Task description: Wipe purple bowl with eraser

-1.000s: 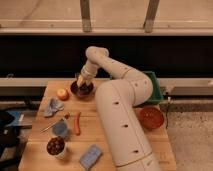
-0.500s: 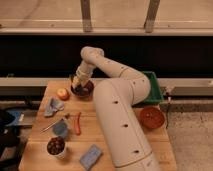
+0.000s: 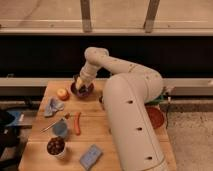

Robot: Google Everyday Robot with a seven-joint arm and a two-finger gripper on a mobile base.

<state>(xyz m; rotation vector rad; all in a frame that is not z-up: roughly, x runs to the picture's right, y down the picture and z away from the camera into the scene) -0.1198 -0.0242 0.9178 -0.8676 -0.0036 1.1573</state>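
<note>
The purple bowl [image 3: 81,90] sits at the back of the wooden table [image 3: 95,130], right of an apple. My gripper [image 3: 80,83] reaches down into the bowl from the white arm [image 3: 112,65] that stretches over from the right. A dark block that seems to be the eraser sits at the gripper tips inside the bowl, mostly hidden by the wrist.
An apple [image 3: 62,94] lies left of the bowl. A blue-grey cloth [image 3: 53,106], a black-handled tool [image 3: 52,124], a blue cup [image 3: 60,129], an orange carrot [image 3: 77,122], a cup of dark food [image 3: 55,146] and a blue-grey pad [image 3: 90,156] lie on the table. An orange-red bowl [image 3: 156,117] stands at the right.
The gripper has shifted a little to the right within the purple bowl. The other objects have not moved.
</note>
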